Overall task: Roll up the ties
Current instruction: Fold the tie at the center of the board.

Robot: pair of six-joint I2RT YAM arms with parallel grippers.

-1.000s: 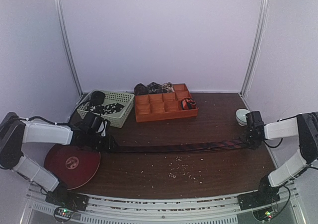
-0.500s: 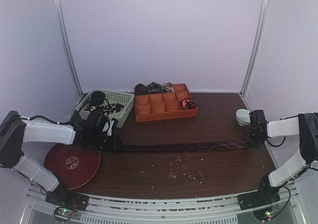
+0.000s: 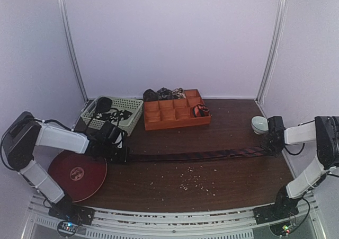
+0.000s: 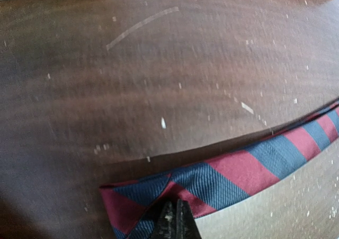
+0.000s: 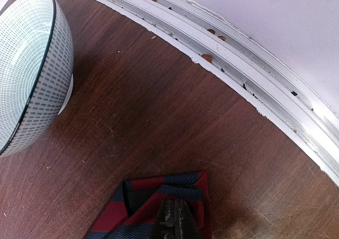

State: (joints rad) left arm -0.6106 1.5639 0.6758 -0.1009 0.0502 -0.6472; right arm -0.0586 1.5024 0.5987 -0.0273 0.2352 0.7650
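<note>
No readable text; red disc (image 3: 77,176) centre mark, perhaps logo, too blurred.

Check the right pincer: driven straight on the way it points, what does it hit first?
Probably the table right beneath it: the right pincer points down, shut on the end of the tie. The bowl sits off to the side.

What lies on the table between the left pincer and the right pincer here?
One red-and-blue striped tie, stretched in a line from left pincer to right pincer, each shut on an end. The top view shows it.
</note>
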